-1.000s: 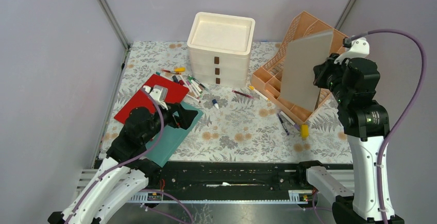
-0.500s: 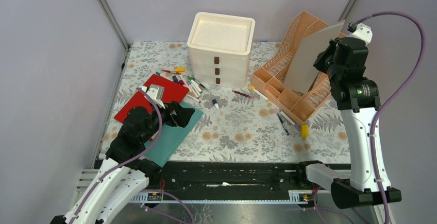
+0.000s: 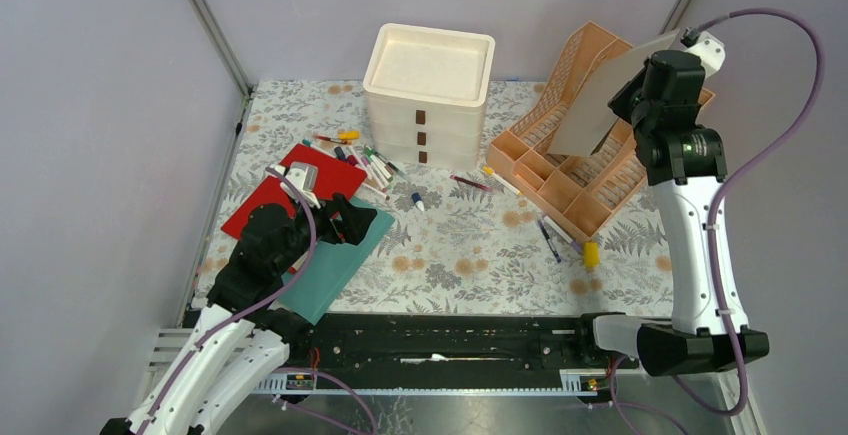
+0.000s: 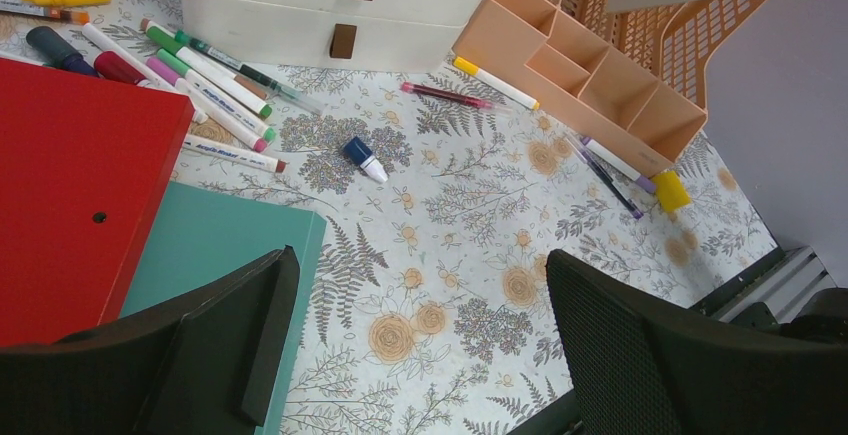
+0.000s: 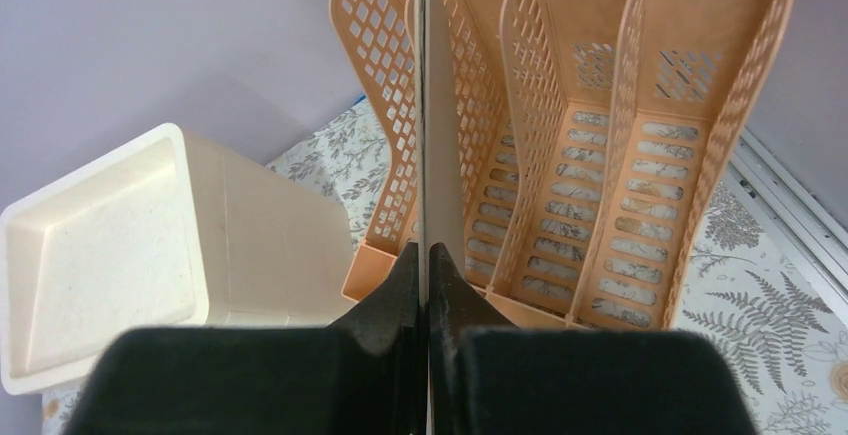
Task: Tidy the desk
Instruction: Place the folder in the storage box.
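The right claw (image 5: 423,255) was clamped on a thin grey board (image 3: 600,105) over the orange rack (image 3: 556,95), maybe in a slot. The left claw (image 4: 420,260) gaped wide above the flowery desk (image 3: 470,245), near a green folder (image 4: 220,255).

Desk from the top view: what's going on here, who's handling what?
The right pincer is shut on a thin grey board, holding it on edge and lined up with the slots of the peach file rack at the desk's far right. The left pincer hangs open above the teal folder, next to a red folder. Markers lie scattered before the cream drawer unit.
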`<state>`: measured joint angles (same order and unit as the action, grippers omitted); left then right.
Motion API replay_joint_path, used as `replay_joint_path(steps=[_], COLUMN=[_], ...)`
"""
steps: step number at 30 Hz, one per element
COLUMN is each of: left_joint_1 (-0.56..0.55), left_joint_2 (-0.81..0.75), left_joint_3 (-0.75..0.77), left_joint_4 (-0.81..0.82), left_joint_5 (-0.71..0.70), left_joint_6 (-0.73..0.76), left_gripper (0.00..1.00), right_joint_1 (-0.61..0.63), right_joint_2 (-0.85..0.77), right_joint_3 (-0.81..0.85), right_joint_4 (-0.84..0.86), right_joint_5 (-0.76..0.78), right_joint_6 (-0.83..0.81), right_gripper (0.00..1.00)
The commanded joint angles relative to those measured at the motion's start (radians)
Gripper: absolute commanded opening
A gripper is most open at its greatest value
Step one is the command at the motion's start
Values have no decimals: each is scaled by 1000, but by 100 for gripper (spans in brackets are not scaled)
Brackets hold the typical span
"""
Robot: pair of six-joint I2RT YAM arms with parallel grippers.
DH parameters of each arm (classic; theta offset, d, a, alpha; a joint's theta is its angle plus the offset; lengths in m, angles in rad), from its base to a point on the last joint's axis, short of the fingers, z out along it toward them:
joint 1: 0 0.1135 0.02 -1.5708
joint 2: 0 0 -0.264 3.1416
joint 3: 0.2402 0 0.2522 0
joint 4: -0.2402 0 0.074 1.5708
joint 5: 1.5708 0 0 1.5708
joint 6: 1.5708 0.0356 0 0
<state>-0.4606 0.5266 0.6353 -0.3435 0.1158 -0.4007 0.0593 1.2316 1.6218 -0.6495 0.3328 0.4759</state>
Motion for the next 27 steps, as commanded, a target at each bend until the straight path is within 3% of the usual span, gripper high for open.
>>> replay_joint_path(steps=[1, 21, 27], left_joint_1=[8, 19, 22], left_joint_2=[4, 10, 14], left_joint_3=[34, 32, 32], left_joint_4=[36, 40, 40], left_joint_5=[15, 14, 14], left_joint_6=[-10, -15, -15], left_gripper=[99, 99, 99], right_joint_1=[-9, -30, -33], right_joint_2=[42, 163, 172], right_joint_3=[69, 53, 31], right_joint_4=[110, 152, 152], right_joint_5=[36, 96, 53], right_joint_6=[44, 112, 134], right_gripper=[0, 1, 13])
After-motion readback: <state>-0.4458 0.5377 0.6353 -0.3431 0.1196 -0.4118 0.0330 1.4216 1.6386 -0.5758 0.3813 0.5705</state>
